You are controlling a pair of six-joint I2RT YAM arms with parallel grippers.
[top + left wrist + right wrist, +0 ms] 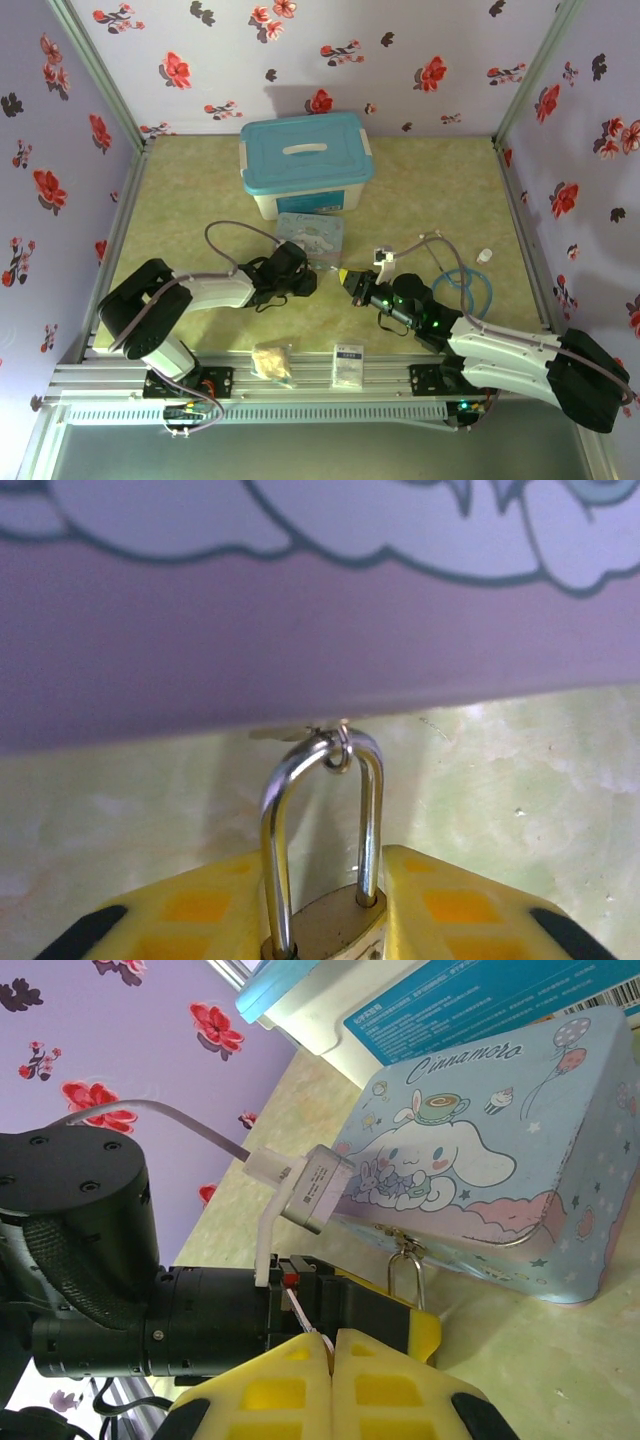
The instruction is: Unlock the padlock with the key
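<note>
box (305, 160): 12 o'clock on worktop (200, 200), behind tin (312, 236)
padlock (325, 925): at tin's near edge, between left tool (305, 278) fingers
right tool (349, 279): 5 o'clock of tin
packet (272, 362): 6 o'clock edge, left of card (348, 365)

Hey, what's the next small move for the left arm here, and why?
Probably tighten the left gripper on the padlock: its jaws flank the brass body, the shackle is hooked through the clasp ring of the tin, and the shut right gripper sits just beside, so the lock needs steadying.
</note>
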